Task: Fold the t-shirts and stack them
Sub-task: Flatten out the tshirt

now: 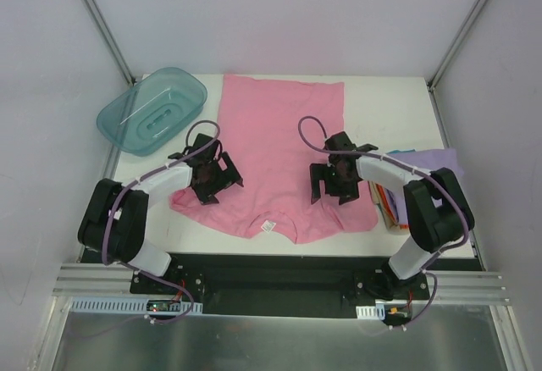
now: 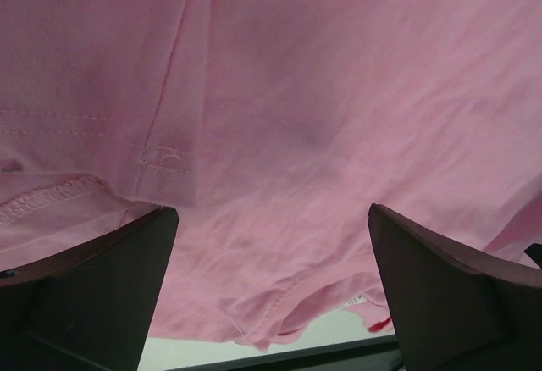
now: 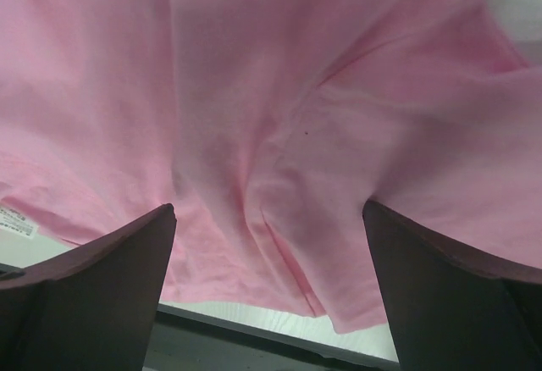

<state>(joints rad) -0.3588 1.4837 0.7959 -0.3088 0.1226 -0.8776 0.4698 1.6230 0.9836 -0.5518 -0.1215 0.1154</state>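
- Top view: one pink t-shirt point(image 1: 279, 134) lies spread flat on the white table point(image 1: 389, 104), its collar toward the arm bases and its small white neck label point(image 1: 268, 225) showing.
- The left gripper point(image 1: 212, 178) is over the pink t-shirt's left sleeve area and the right gripper point(image 1: 332, 183) is over its right side. Both stand with jaws apart and nothing between them.
- One translucent teal tub point(image 1: 152, 110) sits just off the pink t-shirt's far-left corner.
- One stack of folded t-shirts point(image 1: 396, 203) lies just right of the pink t-shirt. A lavender one point(image 1: 436, 161) is on top with orange edges below; the stack's number cannot be counted.
- Left wrist view: the pink t-shirt point(image 2: 322, 117) fills the frame, and a stitched sleeve hem point(image 2: 51, 193) is at the left. The left gripper point(image 2: 271, 290) is spread wide with cloth below the gap, and its two dark fingers point(image 2: 93, 295) clamp nothing.
- Right wrist view: the pink t-shirt point(image 3: 271, 108) lies wrinkled under the right gripper point(image 3: 269, 282), which is also spread wide and holds nothing. The neck label point(image 3: 15, 220) peeks in at the left edge.
- Whether any fingertips touch the cloth cannot be told.
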